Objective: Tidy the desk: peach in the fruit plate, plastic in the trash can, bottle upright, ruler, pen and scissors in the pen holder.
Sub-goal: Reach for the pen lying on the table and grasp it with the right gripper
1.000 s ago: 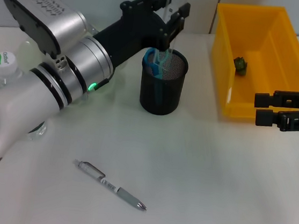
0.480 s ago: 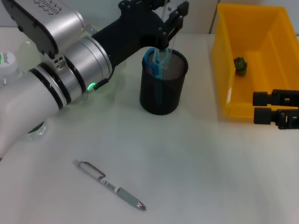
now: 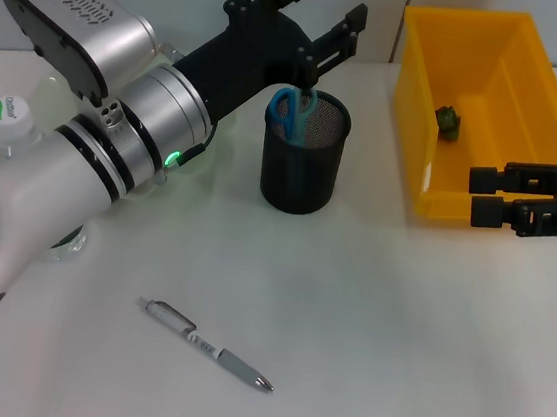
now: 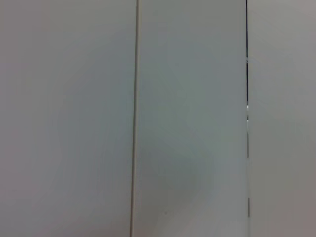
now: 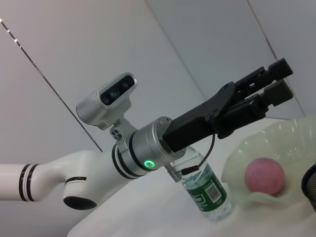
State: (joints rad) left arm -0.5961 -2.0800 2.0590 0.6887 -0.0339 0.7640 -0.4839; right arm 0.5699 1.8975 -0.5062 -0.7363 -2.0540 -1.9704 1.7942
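Note:
My left gripper [image 3: 327,11] hangs open just above the black mesh pen holder [image 3: 303,161], with nothing between its fingers. Blue-handled scissors [image 3: 288,110] stand inside the holder. I cannot make out the ruler. The pen [image 3: 207,345] lies on the desk near the front. At the left the bottle [image 3: 6,123] stands upright, and it shows upright [image 5: 208,190] in the right wrist view too. The peach [image 5: 265,176] rests in the pale fruit plate [image 5: 296,140]. A green plastic scrap [image 3: 449,120] lies in the yellow trash can [image 3: 553,94]. My right gripper [image 3: 477,194] is shut beside that can.
The left arm's silver and white body [image 3: 95,137] stretches across the left half of the desk and hides most of the fruit plate in the head view. The left wrist view holds only grey wall panels [image 4: 187,118].
The left gripper's fingers have spread apart above the pen holder, and the clear ruler they held a moment ago is no longer between them. The right arm barely moved.

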